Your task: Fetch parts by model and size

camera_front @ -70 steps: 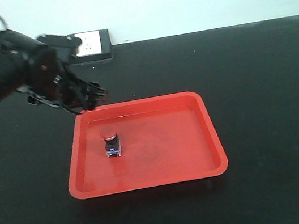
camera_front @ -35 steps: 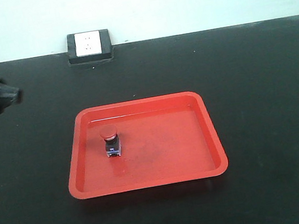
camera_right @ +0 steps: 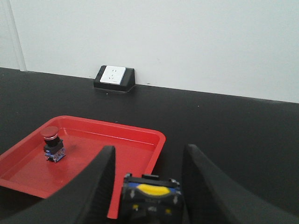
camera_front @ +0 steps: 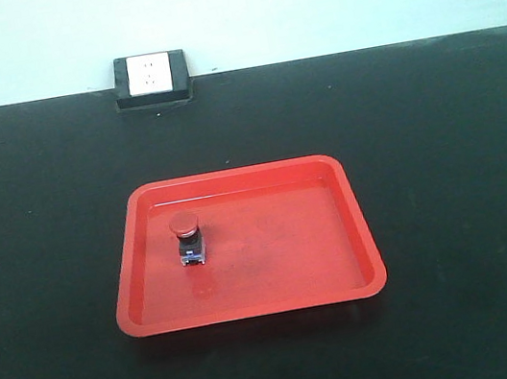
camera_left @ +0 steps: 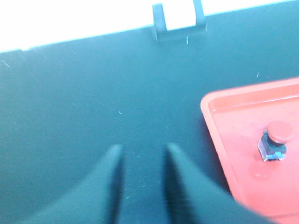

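Observation:
A red-capped push-button switch (camera_front: 187,238) stands upright in the left part of the red tray (camera_front: 281,297). It also shows in the left wrist view as the red-capped switch (camera_left: 273,142) and in the right wrist view as the red-capped switch (camera_right: 52,142). My left gripper (camera_left: 142,148) hovers nearly closed over bare black tabletop, left of the tray (camera_left: 219,112), with nothing between its fingers. My right gripper (camera_right: 149,148) is shut on a yellow-capped switch (camera_right: 150,196), held between the fingers. Neither arm appears in the front view.
A black-framed white wall socket (camera_front: 152,78) sits at the table's back edge against the pale wall; the socket (camera_left: 180,18) and socket (camera_right: 114,77) show in both wrist views. Black tabletop surrounds the tray on all sides.
The left arm, which was above the tray's back-left corner, swung away to the left and has left the front view. The red-capped switch stayed put.

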Robot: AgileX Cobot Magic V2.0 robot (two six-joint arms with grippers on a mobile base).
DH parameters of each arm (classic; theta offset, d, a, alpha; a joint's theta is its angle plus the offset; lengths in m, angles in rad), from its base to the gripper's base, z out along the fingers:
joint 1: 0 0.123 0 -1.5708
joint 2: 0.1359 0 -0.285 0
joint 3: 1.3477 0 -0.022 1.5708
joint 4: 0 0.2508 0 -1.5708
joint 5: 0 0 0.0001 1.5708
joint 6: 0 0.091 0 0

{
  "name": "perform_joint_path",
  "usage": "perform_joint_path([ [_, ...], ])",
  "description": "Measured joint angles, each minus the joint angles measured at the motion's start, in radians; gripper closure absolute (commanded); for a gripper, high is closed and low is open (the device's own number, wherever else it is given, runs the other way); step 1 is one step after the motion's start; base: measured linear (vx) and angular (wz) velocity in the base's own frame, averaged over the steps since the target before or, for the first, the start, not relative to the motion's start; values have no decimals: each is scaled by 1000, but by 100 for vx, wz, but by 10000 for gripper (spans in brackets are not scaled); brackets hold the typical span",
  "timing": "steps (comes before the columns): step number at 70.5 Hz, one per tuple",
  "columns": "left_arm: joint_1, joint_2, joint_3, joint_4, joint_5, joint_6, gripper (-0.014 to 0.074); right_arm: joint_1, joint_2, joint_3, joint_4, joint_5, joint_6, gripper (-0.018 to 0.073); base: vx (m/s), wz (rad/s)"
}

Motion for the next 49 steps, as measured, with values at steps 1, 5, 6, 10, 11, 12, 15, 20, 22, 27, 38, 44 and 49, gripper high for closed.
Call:
perform_joint_path([
  [1, 0, -21, 10, 1, -1, 0, 580, 0, 0, 0, 0, 0, 0, 564, 0, 0],
  [5, 0, -76, 49, 2, -9, 0, 605, 0, 0, 0, 0, 0, 0, 564, 0, 0],
  [6, 0, -90, 64, 3, -11, 0, 605, 0, 0, 0, 0, 0, 0, 564, 0, 0],
  [10, 0, -149, 100, 3, -16, 0, 605, 0, 0, 0, 1, 0, 0, 564, 0, 0],
  [11, 0, -164, 115, 3, -18, 0, 605, 0, 0, 0, 1, 0, 0, 564, 0, 0],
  [12, 0, -179, 120, 3, -18, 0, 604, 0, 0, 0, 2, 0, 0, 564, 0, 0],
  [15, 0, -224, 151, 3, -22, 0, 604, 0, 0, 0, 2, 0, 0, 564, 0, 0],
  [20, 0, -301, 200, 0, -22, 0, 604, 0, 0, 0, 2, -1, 0, 564, 0, 0],
  [22, 0, -332, 221, -4, -21, 0, 604, 0, 0, 0, 2, -1, 0, 564, 0, 0],
  [27, 0, -413, 256, -20, -14, 0, 604, 0, 0, 0, 2, -1, 0, 564, 0, 0],
  [38, 0, -584, 302, -36, 9, 0, 604, 0, 0, 0, 2, -1, 0, 564, 0, 0],
  [44, 0, -644, 310, -38, 43, 0, 604, 0, 0, 0, 2, -1, 0, 564, 0, 0],
  [49, 0, -676, 311, -39, 71, 6, 604, 0, 0, 0, 2, -1, 0, 564, 0, 0],
])
